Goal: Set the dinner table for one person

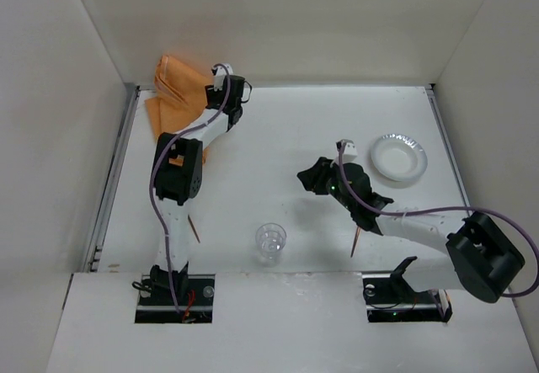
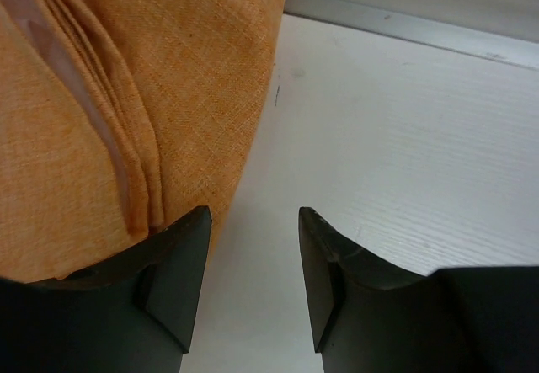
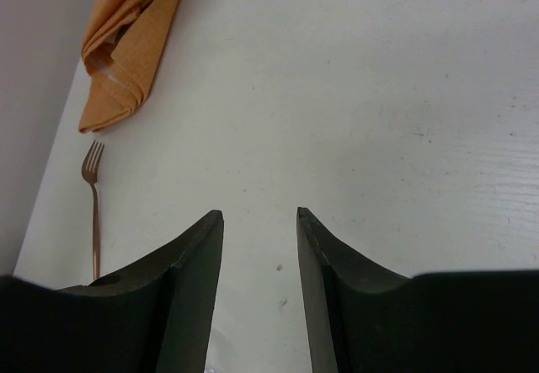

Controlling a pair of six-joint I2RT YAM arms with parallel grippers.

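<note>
The white dinner table [image 1: 286, 129] bears a folded orange cloth [image 1: 173, 95] at the far left corner. My left gripper [image 1: 226, 97] is open at the cloth's right edge. In the left wrist view [image 2: 254, 213] its left finger overlaps the cloth [image 2: 109, 112] and bare table lies between the fingers. My right gripper [image 1: 316, 178] is open and empty over mid-table, and the right wrist view [image 3: 259, 215] shows only table between its fingers. A clear glass [image 1: 270, 242] stands near the front. A white plate [image 1: 399, 157] sits at the right. A copper fork [image 1: 194, 228] lies front left.
A second thin copper utensil [image 1: 357, 240] lies by the right arm, partly hidden. The right wrist view shows the cloth [image 3: 126, 45] and the fork [image 3: 93, 213] along the table's left edge. Metal rails [image 1: 114, 179] and white walls bound the table.
</note>
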